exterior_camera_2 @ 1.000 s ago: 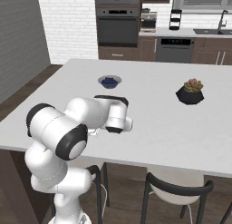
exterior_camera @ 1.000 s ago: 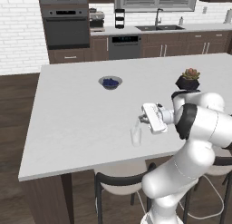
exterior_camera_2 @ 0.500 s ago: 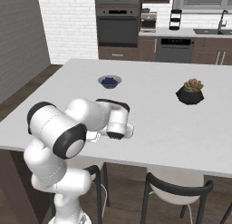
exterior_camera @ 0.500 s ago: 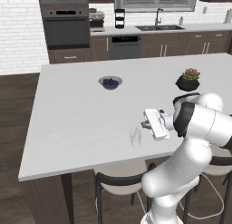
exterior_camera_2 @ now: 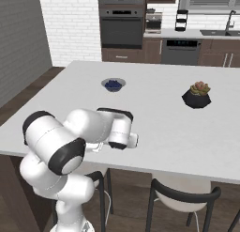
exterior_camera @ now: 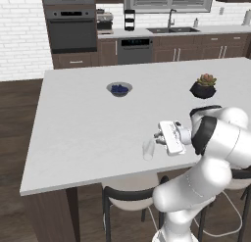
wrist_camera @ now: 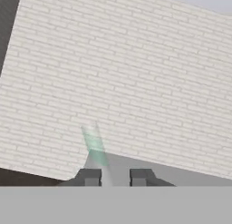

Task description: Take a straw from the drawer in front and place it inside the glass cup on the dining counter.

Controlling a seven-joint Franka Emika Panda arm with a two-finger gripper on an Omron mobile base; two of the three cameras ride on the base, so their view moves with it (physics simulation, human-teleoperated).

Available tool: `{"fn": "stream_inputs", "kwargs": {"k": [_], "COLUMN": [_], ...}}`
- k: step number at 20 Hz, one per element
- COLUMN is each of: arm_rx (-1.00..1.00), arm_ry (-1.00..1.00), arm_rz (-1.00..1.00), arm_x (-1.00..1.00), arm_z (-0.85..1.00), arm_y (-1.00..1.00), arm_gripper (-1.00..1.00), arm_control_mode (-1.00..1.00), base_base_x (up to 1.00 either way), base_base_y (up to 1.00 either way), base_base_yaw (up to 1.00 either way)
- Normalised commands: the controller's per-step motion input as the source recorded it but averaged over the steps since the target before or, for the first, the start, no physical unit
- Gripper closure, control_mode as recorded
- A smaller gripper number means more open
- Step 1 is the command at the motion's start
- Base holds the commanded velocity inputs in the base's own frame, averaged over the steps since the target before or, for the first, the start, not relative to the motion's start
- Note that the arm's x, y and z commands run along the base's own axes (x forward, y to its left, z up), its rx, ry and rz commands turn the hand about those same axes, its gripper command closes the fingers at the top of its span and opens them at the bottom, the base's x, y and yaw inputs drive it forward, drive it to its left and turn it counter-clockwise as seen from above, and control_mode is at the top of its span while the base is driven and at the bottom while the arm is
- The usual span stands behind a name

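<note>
**Inspector:** As the arm reaches out level above the near edge of the dining counter (exterior_camera: 88,128), the hand (exterior_camera: 158,137) points sideways toward the glass cup (exterior_camera: 148,150). Confirm the position of the cup.

**Assistant:** The cup stands upright on the worktop, close to the near edge, just beside the hand and slightly below it. In the hand view a pale green, see-through shape (wrist_camera: 94,143) rises at a slant above the left fingertip (wrist_camera: 89,177); whether that is the cup or the straw, I cannot tell.

**Inspector:** State of the hand?

**Assistant:** The two dark fingertips stand a little apart, with a narrow gap between them. Nothing is visibly clamped in that gap. The straw itself I cannot make out for certain in either base view.

**Inspector:** Other items on the worktop?

**Assistant:** A light grey bowl (exterior_camera: 119,88) with dark blue contents sits toward the far side, well apart from the cup. A dark pot with a small succulent (exterior_camera: 203,87) stands to the right of it, also well apart. A dark-framed stool (exterior_camera: 130,197) is tucked under the near edge, beside the robot.

**Inspector:** Background?

**Assistant:** A white brick wall (wrist_camera: 136,82) faces the hand camera. A built-in oven (exterior_camera: 70,33) and a sink with tap (exterior_camera: 171,26) stand along the back wall.
</note>
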Motion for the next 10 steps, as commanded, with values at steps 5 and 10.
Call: {"fn": "stream_inputs", "kwargs": {"k": [5, 10], "arm_rx": [-0.04, -0.02], "arm_ry": [0.00, -0.01], "arm_rz": [-0.08, -0.09], "arm_x": [0.00, -0.04], "arm_z": [0.05, 0.60], "arm_y": [-0.07, -0.02], "arm_gripper": [-1.00, -1.00], "arm_control_mode": [-1.00, -1.00], "base_base_x": [0.00, 0.00], "base_base_y": [0.00, 0.00], "base_base_yaw": [0.00, 0.00]}}
